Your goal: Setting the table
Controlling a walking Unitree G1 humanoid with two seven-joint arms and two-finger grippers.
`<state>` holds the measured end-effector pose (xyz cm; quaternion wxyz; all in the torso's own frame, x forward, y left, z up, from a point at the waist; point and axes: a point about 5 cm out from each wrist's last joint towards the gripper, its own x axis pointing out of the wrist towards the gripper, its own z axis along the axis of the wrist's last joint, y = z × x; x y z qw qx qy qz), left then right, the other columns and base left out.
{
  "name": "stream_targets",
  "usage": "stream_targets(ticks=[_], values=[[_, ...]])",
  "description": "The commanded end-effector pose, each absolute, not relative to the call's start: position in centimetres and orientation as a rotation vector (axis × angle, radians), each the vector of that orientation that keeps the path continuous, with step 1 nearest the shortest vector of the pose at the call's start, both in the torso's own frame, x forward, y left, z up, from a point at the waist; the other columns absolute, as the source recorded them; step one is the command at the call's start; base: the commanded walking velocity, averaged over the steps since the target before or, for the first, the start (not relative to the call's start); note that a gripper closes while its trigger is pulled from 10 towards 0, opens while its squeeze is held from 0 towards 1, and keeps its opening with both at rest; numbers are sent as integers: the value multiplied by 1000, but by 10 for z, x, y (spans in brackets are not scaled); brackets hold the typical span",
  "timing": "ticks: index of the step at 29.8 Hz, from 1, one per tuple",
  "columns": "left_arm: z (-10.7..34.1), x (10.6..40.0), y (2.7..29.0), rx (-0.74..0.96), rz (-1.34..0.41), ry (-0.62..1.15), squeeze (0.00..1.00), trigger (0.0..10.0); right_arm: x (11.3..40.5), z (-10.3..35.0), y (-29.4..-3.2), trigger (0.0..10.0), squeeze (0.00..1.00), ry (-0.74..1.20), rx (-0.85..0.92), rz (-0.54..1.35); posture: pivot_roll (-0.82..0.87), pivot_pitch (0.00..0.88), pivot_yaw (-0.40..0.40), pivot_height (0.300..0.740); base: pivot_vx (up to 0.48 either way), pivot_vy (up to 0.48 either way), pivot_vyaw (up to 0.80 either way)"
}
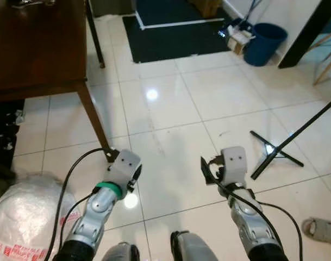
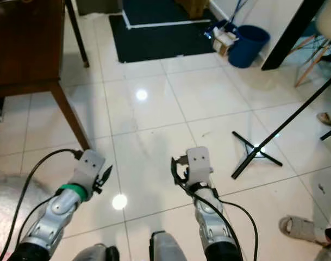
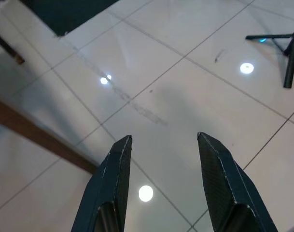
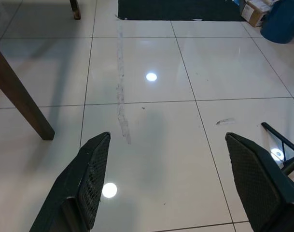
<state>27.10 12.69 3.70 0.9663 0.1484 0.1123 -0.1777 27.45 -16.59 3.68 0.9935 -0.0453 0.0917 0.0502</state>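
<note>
Hovering over white floor tiles (image 1: 170, 109), left gripper (image 3: 166, 179) and right gripper (image 4: 168, 179) both had fingers spread wide, holding nothing. Dark wooden table (image 1: 35, 43) stood ahead-left, well apart from both.

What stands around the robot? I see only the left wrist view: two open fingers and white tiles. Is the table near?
Observer: Yes. A dark wooden table stands ahead on the robot's left.
Operator: Does the right gripper hold something?
Observer: No. The right gripper is open over the floor tiles.
Operator: What is far ahead?
Observer: A blue bin stands beside a dark mat, ahead on the right.
</note>
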Motion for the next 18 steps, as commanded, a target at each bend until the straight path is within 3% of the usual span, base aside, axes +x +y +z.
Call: stream_targets(ticks=[1,5,18], values=[[29,266,130,311,-358,262,0,10000,272,33,-164,10000,0,203,-83,100,-113,44,39,740,0,0,0],[31,267,129,304,-369,240,0,10000,273,33,-164,10000,0,202,-83,97,-113,43,40,740,148,0,0],[33,268,128,304,-370,221,0,10000,274,34,-164,10000,0,200,-80,96,-111,41,41,740,480,0,0]])
